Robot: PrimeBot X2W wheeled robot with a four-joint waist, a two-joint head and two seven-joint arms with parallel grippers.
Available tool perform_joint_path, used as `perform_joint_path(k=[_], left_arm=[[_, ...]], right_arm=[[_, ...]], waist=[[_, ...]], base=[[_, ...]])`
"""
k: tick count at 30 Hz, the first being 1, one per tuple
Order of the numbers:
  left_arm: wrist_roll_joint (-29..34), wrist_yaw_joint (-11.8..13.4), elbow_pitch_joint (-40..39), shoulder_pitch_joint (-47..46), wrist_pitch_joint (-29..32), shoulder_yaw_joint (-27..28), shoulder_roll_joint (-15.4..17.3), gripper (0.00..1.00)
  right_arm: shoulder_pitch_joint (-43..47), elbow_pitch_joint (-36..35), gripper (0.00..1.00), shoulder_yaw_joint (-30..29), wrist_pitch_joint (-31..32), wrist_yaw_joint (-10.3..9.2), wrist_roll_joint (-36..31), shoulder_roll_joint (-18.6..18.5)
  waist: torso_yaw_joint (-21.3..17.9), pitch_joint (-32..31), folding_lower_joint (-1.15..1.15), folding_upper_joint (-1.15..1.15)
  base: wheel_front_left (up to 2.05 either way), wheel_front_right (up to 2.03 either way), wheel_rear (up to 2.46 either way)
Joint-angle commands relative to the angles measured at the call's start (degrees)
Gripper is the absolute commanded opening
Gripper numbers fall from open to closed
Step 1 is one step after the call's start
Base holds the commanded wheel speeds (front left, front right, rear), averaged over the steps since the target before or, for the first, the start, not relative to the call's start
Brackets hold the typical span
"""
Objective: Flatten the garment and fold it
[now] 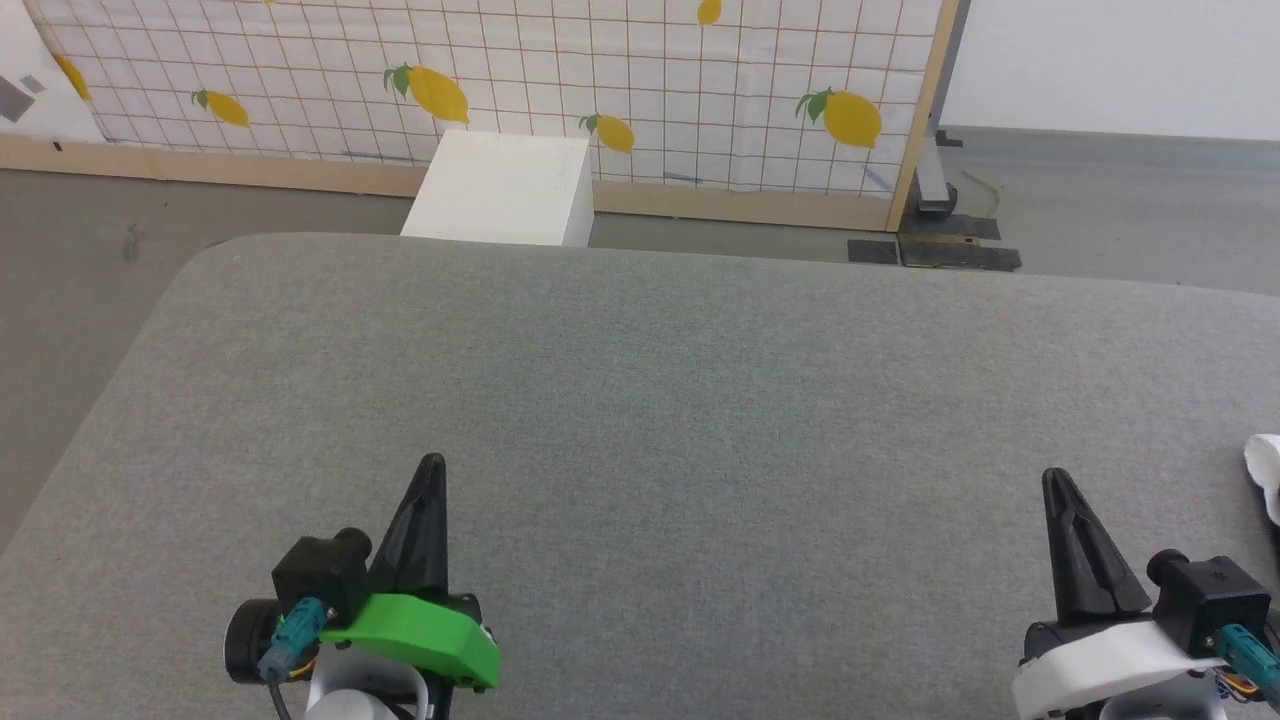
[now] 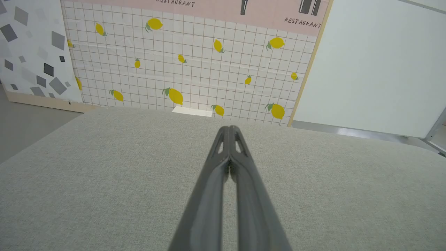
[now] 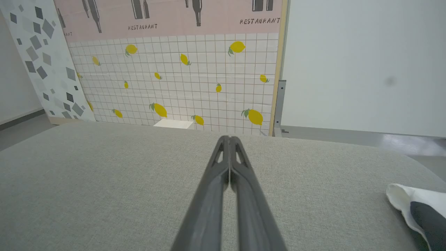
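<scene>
Both the left gripper [image 1: 432, 470] and right gripper [image 1: 1057, 485] hover closed and empty, the garment [image 1: 1266, 470] far right at the table [image 1: 640, 380] edge, where a clumsy drag could slide it off.

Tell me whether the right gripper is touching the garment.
Apart. The right wrist view shows bare grey surface between the right gripper and the garment at that view's lower right.

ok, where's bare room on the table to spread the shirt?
The table is bare from the left pincer across to the right pincer and up to its far edge by the white box. Crowded spot: the right edge, where the shirt lies beside the right pincer.
</scene>
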Motion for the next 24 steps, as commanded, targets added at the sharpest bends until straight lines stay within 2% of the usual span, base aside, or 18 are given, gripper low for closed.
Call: perform_joint_path(k=[1, 24], left_arm=[[0.67, 0.41, -0.46, 0.30, 0.33, 0.34, -0.03, 0.00], [3.15, 1.03, -2.12, 0.74, 3.01, 1.48, -0.07, 0.00]], right_arm=[[-0.57, -0.21, 0.00, 0.17, 0.30, -0.01, -0.38, 0.03], [-1.42, -0.52, 0.00, 1.05, 2.32, -0.03, -1.24, 0.07]], waist=[[-0.04, 0.03, 0.00, 0.00], [-0.67, 0.45, 0.00, 0.00]], base=[[0.00, 0.00, 0.00], [0.00, 0.00, 0.00]])
